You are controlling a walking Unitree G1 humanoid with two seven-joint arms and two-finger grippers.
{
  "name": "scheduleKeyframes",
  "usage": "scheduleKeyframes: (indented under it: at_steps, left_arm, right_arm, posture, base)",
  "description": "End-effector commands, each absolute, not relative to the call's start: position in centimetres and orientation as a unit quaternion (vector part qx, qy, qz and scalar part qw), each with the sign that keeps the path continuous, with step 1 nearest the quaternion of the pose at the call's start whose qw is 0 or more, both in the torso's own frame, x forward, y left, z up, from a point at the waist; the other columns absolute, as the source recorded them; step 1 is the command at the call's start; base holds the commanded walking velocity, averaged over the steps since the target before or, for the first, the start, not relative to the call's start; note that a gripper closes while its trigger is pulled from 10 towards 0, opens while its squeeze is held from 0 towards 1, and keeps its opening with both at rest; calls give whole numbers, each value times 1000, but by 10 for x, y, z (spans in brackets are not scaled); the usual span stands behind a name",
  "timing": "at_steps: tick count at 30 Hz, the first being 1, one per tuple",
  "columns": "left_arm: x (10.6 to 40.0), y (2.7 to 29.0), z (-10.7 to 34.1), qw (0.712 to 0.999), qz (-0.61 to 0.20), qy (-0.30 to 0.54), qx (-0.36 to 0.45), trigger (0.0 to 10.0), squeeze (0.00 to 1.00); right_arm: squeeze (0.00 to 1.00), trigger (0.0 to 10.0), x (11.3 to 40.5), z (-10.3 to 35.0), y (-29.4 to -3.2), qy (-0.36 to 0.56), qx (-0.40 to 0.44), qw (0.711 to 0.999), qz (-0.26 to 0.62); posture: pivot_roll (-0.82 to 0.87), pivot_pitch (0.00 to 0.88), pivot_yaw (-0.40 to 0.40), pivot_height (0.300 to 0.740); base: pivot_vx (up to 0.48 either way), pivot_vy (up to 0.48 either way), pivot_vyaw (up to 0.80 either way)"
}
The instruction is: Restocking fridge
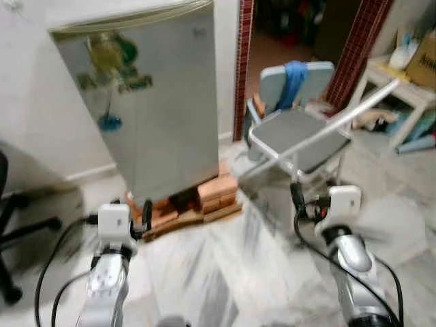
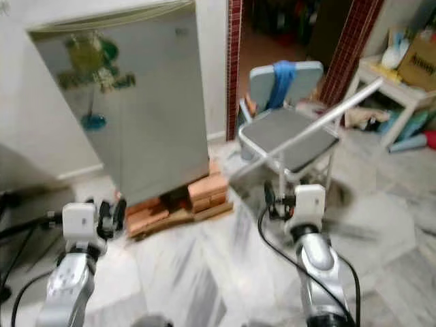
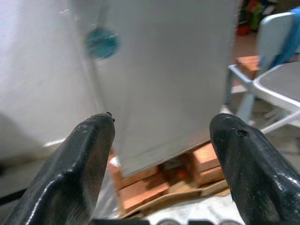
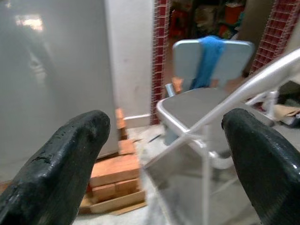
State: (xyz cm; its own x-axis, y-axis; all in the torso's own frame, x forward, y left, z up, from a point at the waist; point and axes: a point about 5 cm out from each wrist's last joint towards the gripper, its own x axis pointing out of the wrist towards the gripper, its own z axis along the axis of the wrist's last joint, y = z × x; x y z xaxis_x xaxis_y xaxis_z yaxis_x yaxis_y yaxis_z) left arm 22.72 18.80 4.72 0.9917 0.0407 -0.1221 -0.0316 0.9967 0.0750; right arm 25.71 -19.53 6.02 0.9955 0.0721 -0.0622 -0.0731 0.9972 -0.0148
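Nearest: left end effector (image 3: 159, 164), two long black fingers spread wide, nothing between them, held low over pale marbled floor tiles (image 1: 225, 272) and aimed at the fridge front. Right end effector (image 4: 173, 164), black fingers likewise spread wide and empty, held low in front of the chair.

Left edge, near: black office chair base (image 1: 8, 225) with castors, partly out of frame.

Middle distance, left: small silver-grey single-door fridge (image 1: 153, 102), door closed, standing upright against a white wall; coloured magnets or stickers on the door, including a round blue one (image 1: 109, 122) and a green-and-yellow cluster (image 1: 112, 65), details blurred. Beneath it: stack of reddish-orange bricks and wooden boards (image 1: 204, 197), raising the fridge off the floor.

Middle distance, right: grey metal folding chair (image 1: 300, 133), just beside the fridge; behind it a separate light-blue chair, blue cloth (image 1: 293, 82) draped over its backrest.

Far: red-tiled door frame (image 1: 244, 54) with a dark room behind. Far right: white low surface (image 1: 402, 82) carrying a brown cardboard box (image 1: 422, 58), clutter underneath.
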Motion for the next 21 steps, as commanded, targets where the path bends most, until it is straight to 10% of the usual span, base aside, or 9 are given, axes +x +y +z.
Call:
scheduleKeyframes:
  at_steps: [1, 21]
  left_arm:
    - [225, 196, 46, 997, 25, 66, 38, 10000, 0]
    - [223, 198, 47, 997, 20, 58, 37, 10000, 0]
  right_arm:
    - [0, 10000, 262, 66, -190, 20, -10, 999, 48]
    - [0, 10000, 254, 61, -197, 30, -22, 998, 55]
  posture:
    - [51, 0, 53, 740]
    - [55, 0, 39, 740]
  base:
    - [0, 480, 0]
    - [0, 480, -227]
